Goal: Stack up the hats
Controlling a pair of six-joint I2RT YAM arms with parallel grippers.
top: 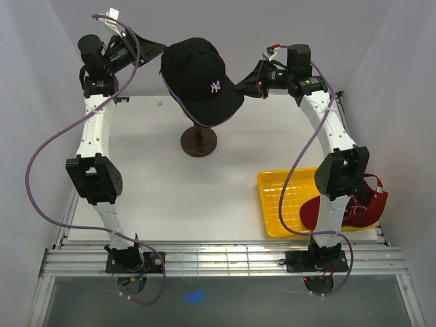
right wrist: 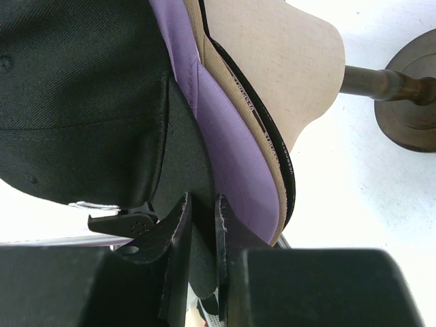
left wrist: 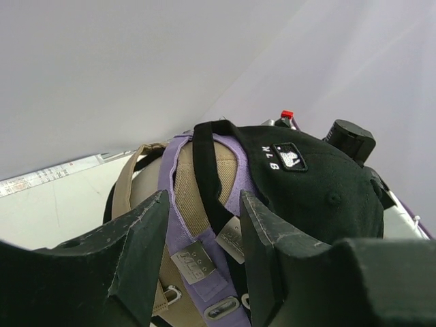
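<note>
Black fabric NY cap (top: 201, 75) apparently being seated over lavender fabric cap (right wrist: 231, 136). Brim pinched by right end effector (right wrist: 203, 225); left end effector (left wrist: 204, 225) agape, empty. Next: brim released, near-right red fabric cap (top: 310, 212) fetched.

Even, diffuse lighting is recorded in all three views, and it is judged to come from above. In the top view the white surface (top: 170, 197) is rendered bright, and shadows on it are faint and soft-edged. The strip below the near rail is noticeably dimmer. Fabric detail on the black NY cap (top: 197, 75) is largely lost in dark tone, though its logo is resolved clearly. In the left wrist view the left claw (left wrist: 204, 204) is rendered slightly soft in the near foreground, while cap stitching beyond is sharp. In the right wrist view the right claw (right wrist: 202, 208) is underexposed to near black, and the surface behind is washed towards white.
</note>
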